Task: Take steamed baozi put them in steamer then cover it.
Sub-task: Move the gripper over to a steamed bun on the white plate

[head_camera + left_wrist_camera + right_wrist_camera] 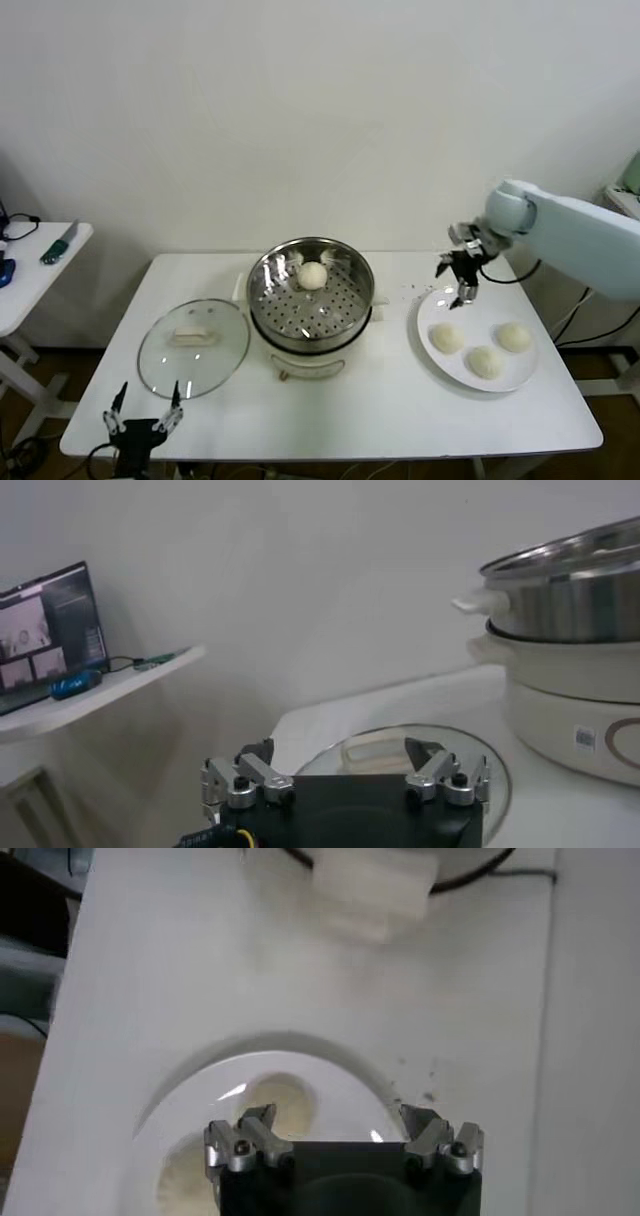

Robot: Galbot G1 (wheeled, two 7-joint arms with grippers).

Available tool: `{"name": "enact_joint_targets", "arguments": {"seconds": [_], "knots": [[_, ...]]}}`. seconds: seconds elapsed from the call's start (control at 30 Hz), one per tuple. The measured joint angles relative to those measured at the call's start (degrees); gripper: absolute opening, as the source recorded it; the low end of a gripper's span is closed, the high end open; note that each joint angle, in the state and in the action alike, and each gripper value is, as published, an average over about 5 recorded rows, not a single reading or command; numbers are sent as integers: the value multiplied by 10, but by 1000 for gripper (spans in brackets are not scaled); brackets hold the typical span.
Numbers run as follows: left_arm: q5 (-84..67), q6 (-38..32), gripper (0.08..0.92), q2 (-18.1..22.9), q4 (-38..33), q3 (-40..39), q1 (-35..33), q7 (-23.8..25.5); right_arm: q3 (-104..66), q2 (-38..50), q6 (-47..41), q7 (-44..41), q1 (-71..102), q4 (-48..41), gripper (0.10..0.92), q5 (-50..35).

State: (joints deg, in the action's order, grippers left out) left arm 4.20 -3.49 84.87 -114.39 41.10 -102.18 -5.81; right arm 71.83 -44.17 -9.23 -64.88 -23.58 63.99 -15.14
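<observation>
Three baozi (484, 349) sat on the white plate (432, 352) at table's right, a fourth (314, 275) already in the steamer (310, 293). They looked soft, light, easily dented, so best pinched gently across the sides, w/ wide jaws. Right gripper (460, 278) hung above the plate's near-steamer edge, fingers spread, empty. Left gripper (142, 413) was parked by the cover (193, 347), fingers also spread, nothing held.
</observation>
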Motion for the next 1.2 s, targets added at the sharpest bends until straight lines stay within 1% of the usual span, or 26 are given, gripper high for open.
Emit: {"name": "enact_joint_targets", "arguments": {"seconds": [0.43,0.8,0.87,1.03,1.2], "knots": [[0,1,823,5,4,-1,1,-3,-70,-13,-13,15,120,-51,823,59],[-3,5,823,5,4,-1,3,-3,-108,-35,-9,22,170,-85,821,86],[-3,5,823,5,3,-1,3,-3,-112,-37,-8,21,173,-89,803,89],[-3,6,823,5,3,-1,2,-4,-119,-43,-4,17,176,-99,707,93],[-3,6,823,6,2,0,0,-4,-124,-44,-3,13,178,-104,662,93]]}}
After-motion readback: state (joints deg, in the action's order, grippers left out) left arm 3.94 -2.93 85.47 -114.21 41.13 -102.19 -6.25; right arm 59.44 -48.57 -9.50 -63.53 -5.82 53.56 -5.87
